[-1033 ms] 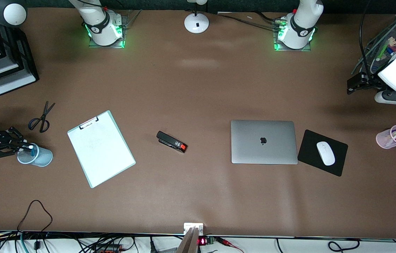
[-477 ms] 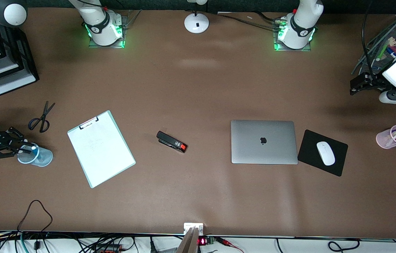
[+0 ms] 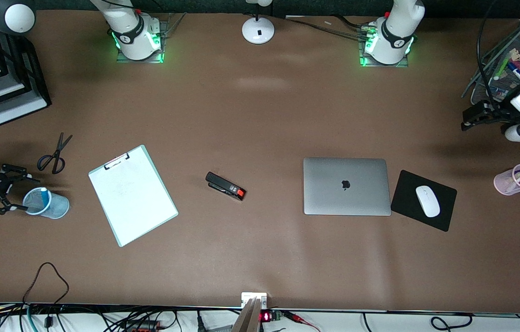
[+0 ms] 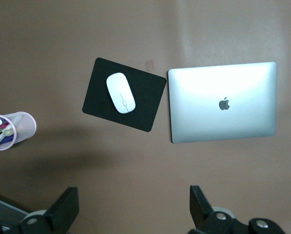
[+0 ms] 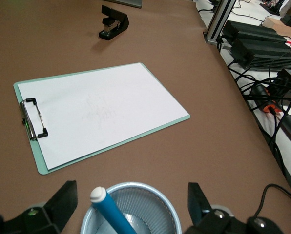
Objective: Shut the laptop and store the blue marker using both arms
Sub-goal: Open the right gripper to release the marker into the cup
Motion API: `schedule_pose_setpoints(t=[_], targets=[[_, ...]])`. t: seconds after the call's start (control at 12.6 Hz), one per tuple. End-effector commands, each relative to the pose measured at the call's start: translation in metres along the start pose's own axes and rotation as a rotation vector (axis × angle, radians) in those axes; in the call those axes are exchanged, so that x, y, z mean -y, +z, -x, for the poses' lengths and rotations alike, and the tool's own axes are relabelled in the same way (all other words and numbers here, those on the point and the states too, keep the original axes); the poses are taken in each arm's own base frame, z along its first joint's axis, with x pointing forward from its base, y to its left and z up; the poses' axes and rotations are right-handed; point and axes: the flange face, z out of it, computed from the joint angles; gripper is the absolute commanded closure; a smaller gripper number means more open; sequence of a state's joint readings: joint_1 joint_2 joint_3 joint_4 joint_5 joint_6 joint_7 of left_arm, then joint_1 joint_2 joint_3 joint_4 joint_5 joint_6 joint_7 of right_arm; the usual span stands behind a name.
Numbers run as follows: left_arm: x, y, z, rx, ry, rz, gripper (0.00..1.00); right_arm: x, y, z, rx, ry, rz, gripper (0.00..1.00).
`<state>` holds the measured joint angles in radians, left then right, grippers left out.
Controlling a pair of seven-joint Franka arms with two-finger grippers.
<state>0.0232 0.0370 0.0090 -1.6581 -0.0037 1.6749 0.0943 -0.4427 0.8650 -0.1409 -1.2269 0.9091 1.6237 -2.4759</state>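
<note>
The silver-grey laptop [image 3: 345, 186] lies closed, apple logo up, and also shows in the left wrist view [image 4: 222, 102]. The light-blue marker [image 3: 43, 195] stands white end up in a blue mesh cup [image 3: 55, 207] at the right arm's end of the table. In the right wrist view the marker [image 5: 109, 209] leans inside the cup [image 5: 157, 195]. My right gripper [image 3: 18, 193] is open and empty beside the cup, its fingers either side of it in the right wrist view [image 5: 131, 204]. My left gripper [image 3: 471, 119] is open and empty, up in the air at the left arm's end [image 4: 134, 209].
A clipboard [image 3: 132, 194] and a stapler [image 3: 225, 186] lie between cup and laptop, scissors near the cup. A black mouse pad [image 3: 442, 216] with a white mouse [image 3: 427, 201] lies beside the laptop. A pink pen cup [image 3: 509, 182], a wire basket [image 3: 495, 60] and stacked trays [image 3: 2, 92] stand at the table's ends.
My right gripper has let go of the marker. The marker stays in the cup. My left gripper has drifted slightly toward the table's edge.
</note>
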Motion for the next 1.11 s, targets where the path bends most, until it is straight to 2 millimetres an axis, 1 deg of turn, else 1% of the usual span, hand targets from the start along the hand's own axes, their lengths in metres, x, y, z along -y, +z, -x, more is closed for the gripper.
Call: schedule_pose_setpoints(t=[0.0,0.24,0.4,0.56,0.64,0.72,0.79,1.03], targets=[[0.017,-0.012,-0.008,-0.017,-0.005,0.021,0.00,-0.002,-0.010,-0.021,0.013,0.049,-0.065,0.00],[0.017,-0.015,-0.008,-0.021,-0.016,0.017,0.00,-0.008,-0.031,-0.051,0.065,0.080,-0.101,0.00],[0.017,-0.014,-0.008,-0.020,-0.018,0.020,0.00,-0.016,-0.040,-0.078,0.104,0.095,-0.110,0.00],[0.016,-0.014,-0.009,-0.022,-0.016,0.023,0.00,-0.023,-0.044,-0.105,0.129,0.114,-0.130,0.00],[0.016,-0.014,-0.009,-0.022,-0.018,0.023,0.00,-0.027,-0.043,-0.118,0.144,0.118,-0.145,0.00],[0.011,-0.014,-0.009,-0.021,-0.009,0.022,0.00,-0.031,-0.045,-0.135,0.168,0.122,-0.151,0.00],[0.012,-0.015,-0.009,-0.024,-0.007,0.022,0.00,-0.035,-0.047,-0.148,0.192,0.134,-0.155,0.00],[0.012,-0.015,-0.009,-0.025,-0.006,0.023,0.00,-0.045,-0.040,-0.185,0.246,0.129,-0.179,0.00]])
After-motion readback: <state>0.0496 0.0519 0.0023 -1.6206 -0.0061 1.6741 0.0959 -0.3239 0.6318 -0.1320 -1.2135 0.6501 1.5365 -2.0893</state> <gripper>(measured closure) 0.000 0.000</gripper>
